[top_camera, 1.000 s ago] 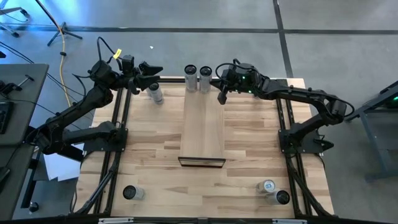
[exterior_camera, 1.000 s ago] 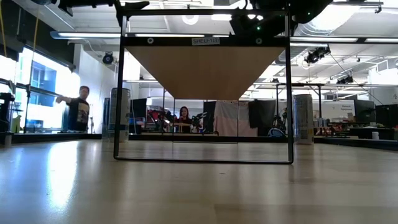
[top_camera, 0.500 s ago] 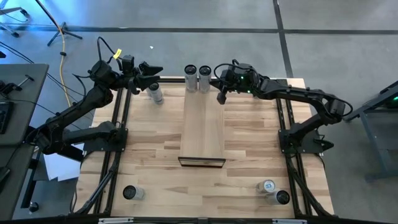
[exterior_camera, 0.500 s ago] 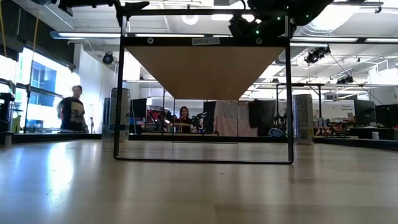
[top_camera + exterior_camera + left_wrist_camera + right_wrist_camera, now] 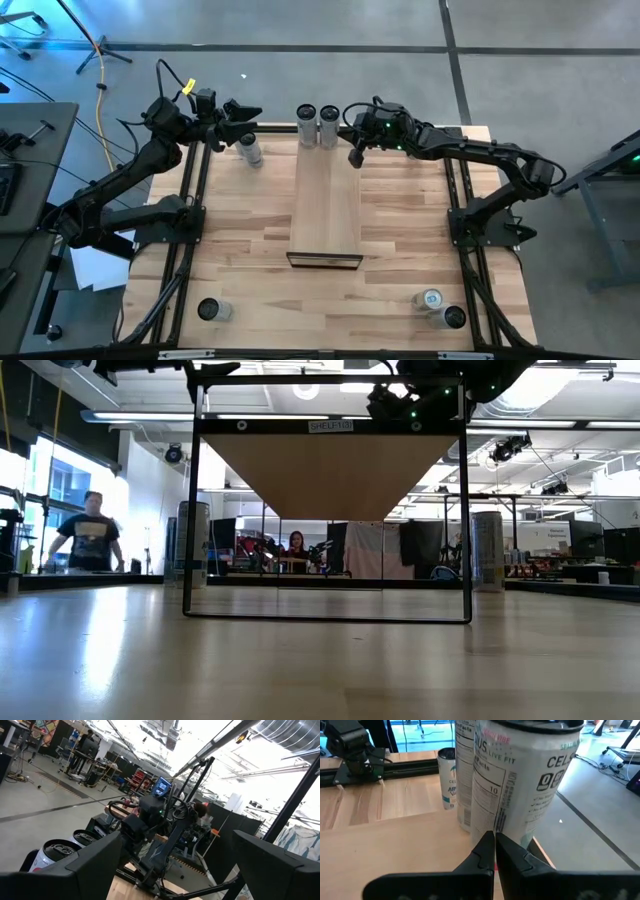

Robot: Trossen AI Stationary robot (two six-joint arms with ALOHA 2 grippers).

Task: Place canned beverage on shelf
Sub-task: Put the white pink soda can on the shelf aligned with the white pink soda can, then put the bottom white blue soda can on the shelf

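Note:
The shelf (image 5: 325, 205) is a long pale board raised over the middle of the table. Two tall white cans (image 5: 306, 124) (image 5: 329, 125) stand upright side by side on its far end; the right wrist view shows them close up (image 5: 470, 770) (image 5: 535, 775). My right gripper (image 5: 355, 155) is shut and hangs just right of these cans, with no visible gap to them in the high view. My left gripper (image 5: 248, 117) stands open at the far left, above another can (image 5: 250, 150) that stands on the tabletop. Nothing is between its fingers (image 5: 95, 865).
Three more cans stand near the table's front edge: one at the left (image 5: 212, 310) and two at the right (image 5: 430, 299) (image 5: 452, 317). Black frame rails (image 5: 190, 230) (image 5: 465, 240) run along both sides of the table. The shelf's near part is bare.

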